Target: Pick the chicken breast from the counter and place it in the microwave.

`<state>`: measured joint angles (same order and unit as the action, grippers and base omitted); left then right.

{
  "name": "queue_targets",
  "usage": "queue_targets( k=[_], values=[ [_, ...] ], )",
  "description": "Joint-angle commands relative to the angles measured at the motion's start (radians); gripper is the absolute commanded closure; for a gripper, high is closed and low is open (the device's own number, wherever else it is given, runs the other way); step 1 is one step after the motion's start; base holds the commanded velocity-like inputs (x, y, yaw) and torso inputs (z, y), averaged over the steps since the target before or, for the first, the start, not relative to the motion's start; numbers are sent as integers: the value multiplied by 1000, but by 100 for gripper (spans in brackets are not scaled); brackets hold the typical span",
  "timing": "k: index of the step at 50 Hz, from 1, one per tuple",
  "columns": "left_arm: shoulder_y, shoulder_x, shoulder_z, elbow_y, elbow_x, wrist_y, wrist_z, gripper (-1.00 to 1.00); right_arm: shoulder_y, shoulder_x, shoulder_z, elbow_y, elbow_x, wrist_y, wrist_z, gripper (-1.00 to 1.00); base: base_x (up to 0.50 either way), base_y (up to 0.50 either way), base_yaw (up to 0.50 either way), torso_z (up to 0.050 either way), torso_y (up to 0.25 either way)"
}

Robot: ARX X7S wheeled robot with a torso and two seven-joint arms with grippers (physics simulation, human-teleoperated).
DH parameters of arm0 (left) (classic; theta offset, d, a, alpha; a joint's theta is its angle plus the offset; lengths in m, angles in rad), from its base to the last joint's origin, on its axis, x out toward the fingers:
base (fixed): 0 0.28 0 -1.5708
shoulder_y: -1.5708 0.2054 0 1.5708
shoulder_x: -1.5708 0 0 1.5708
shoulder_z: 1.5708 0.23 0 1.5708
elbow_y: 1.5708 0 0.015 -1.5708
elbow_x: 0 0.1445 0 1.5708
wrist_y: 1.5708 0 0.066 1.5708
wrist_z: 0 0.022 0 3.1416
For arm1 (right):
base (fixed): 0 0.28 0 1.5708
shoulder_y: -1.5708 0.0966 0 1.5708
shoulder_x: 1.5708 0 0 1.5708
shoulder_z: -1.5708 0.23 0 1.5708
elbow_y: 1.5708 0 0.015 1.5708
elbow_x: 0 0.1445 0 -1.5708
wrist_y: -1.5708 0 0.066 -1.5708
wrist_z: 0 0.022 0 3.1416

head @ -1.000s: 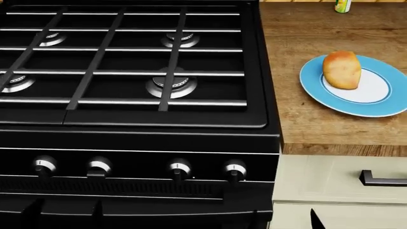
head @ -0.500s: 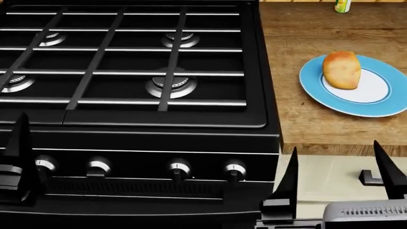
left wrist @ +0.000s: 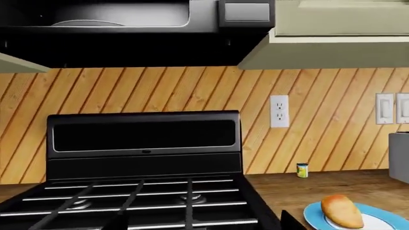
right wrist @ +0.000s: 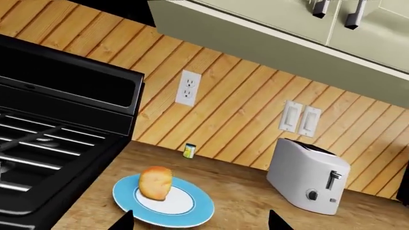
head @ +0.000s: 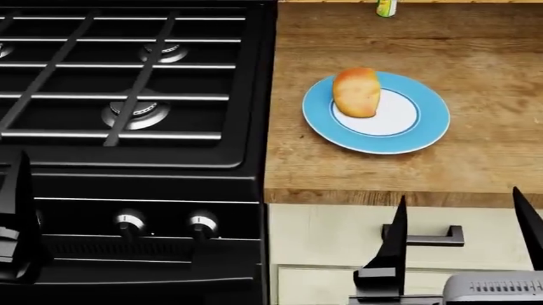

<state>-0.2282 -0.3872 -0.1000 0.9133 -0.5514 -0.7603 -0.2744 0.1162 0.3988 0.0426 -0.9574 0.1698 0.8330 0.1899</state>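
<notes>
The chicken breast [head: 357, 93] lies on a blue plate [head: 420, 136] on the wooden counter [head: 475, 168], right of the stove. It also shows in the right wrist view [right wrist: 155, 182] and the left wrist view [left wrist: 340, 211]. My right gripper [head: 462, 238] is open and empty, low in front of the counter's edge and short of the plate; its tips frame the plate's near rim in the right wrist view [right wrist: 201, 223]. My left gripper [left wrist: 203, 225] is open and empty in front of the stove; one of its fingers [head: 17, 197] shows at the left. The black microwave [left wrist: 121, 17] hangs above the stove.
The black gas stove [head: 127, 82] with knobs [head: 130, 222] fills the left. A small yellow-green can [head: 386, 6] stands at the counter's back by the wood-slat wall. A white toaster [right wrist: 310, 179] stands right of the plate. Cream drawers with a dark handle [head: 424, 236] are below the counter.
The head view has shifted right, so the stove and plate now sit further left in it. Both grippers rose into view from below and now hold about the same height.
</notes>
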Motion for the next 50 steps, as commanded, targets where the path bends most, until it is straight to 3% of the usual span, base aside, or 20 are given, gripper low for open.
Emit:
queue_targets(
  k=[1,5,8,14,50],
  values=[
    [10,-10,6,2,-2,11,-10,-100,2,8,10,-7,4,14,6,-100,0,0,0,0,0],
    [-13,-18,-8,6,-18,-5,-22,-100,102,-2,76,-59,90,197,-15,-100,0,0,0,0,0],
    [-21,-19,-13,8,-29,-13,-31,-100,205,57,71,-89,174,343,22,-100,0,0,0,0,0],
    [-71,-34,-13,14,-51,-39,-46,-100,272,229,64,-88,512,278,269,-100,400,0,0,0,0],
    [-30,-51,-31,36,-84,-20,-76,-100,229,321,-19,-75,528,210,366,-100,483,0,0,0,0]
  ],
)
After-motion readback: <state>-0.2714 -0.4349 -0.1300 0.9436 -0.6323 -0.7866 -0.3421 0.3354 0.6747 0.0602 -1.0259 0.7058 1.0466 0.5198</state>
